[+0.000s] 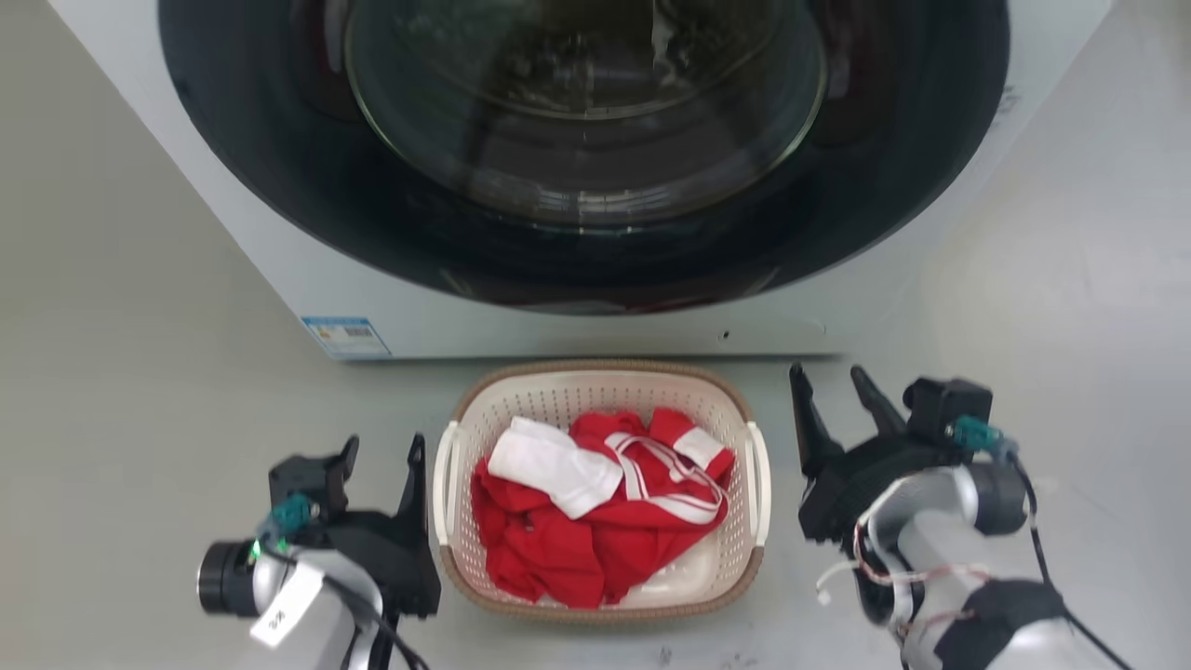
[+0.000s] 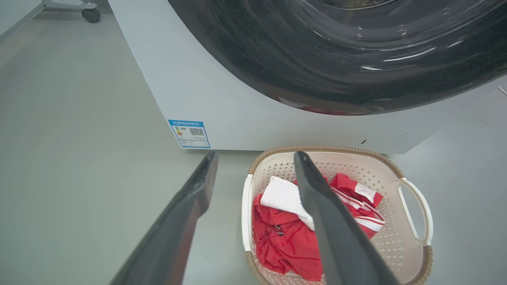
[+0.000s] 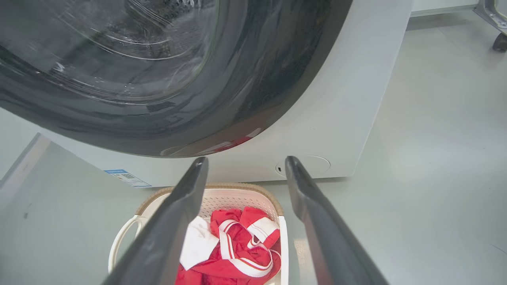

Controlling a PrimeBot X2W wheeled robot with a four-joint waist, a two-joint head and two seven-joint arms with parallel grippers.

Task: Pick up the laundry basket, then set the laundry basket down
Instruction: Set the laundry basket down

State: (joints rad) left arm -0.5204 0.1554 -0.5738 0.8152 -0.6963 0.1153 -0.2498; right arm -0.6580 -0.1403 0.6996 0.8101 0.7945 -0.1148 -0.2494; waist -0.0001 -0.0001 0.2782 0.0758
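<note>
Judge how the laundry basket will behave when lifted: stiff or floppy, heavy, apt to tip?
Probably stiff: the laundry basket is moulded perforated plastic. Likely light, holding just a few red and white clothes. It may tilt if one loop handle alone is raised, since the handles sit on opposite sides.

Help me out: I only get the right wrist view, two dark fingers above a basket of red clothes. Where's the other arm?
Observer: The left gripper is open, close beside the laundry basket's left handle; whether they touch, I cannot tell.
Operator: And my side, is it gripping?
Observer: No. From the head view the right gripper is open, with bare floor between it and the right handle.
Operator: Anything else around?
Observer: A small black wheel stands on the floor past the washing machine's left side, in the left wrist view.
</note>
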